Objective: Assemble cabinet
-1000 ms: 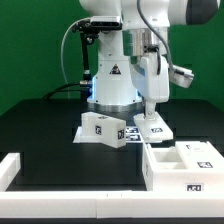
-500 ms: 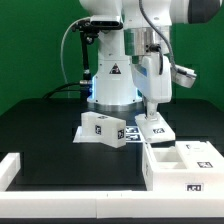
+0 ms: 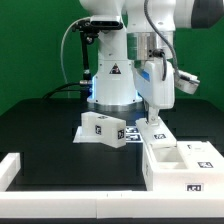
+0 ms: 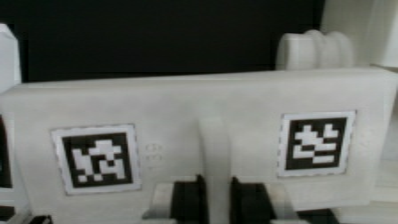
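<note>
Assembly is at an early stage: I see the gripper point(image 3: 151, 118) at a loose panel point(image 4: 196, 100), jaws closed on it, box shell point(image 3: 168, 165) not yet joined.

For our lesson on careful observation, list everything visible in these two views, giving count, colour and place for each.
Box shell: one, white, exterior view's right front.
Tagged block: one, white, on the marker board, centre.
Panel: one, white, two tags, beneath the jaws.
Marker board: one, white, flat under the block.
Bars: several, white, exterior view's front and left side.
Table: one, black, under everything.
Backdrop: one, green, behind.
Robot arm: one, white, rear centre.
Jaws: one pair, pale, at the panel; closed on it.
</note>
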Tool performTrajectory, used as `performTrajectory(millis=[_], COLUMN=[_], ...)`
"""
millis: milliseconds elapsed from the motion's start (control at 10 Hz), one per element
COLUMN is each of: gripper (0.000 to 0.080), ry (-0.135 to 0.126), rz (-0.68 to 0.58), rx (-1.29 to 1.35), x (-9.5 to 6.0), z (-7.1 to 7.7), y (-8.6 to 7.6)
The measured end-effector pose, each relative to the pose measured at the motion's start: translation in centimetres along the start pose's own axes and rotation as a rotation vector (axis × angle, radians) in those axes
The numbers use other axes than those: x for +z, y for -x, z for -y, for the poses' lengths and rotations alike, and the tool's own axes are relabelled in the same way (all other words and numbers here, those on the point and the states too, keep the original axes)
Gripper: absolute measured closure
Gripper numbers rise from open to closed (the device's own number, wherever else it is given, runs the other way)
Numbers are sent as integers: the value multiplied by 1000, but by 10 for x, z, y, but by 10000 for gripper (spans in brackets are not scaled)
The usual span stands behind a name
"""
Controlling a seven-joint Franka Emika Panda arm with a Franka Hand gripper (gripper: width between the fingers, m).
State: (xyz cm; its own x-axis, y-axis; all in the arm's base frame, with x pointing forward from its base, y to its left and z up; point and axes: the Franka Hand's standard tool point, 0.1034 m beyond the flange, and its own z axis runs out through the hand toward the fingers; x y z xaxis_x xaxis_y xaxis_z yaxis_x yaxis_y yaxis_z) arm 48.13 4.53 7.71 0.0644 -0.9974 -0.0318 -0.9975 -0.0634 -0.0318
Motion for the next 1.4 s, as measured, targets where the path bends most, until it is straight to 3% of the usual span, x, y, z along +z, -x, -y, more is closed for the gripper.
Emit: performTrajectory(millis=[200,400,800,1100,1200,1400], gripper=[744,744,744,744,744,744], ry=[-10,-2,-6,-65,-80,-88], rz=[-9,-33,-32,-55,-66,-74], rx=[-4,-40,-22,56,62,59], x=[0,5,5,6,7,7], z=[10,18,21,65,73,72], y=[0,-1,-2,-3,0,0])
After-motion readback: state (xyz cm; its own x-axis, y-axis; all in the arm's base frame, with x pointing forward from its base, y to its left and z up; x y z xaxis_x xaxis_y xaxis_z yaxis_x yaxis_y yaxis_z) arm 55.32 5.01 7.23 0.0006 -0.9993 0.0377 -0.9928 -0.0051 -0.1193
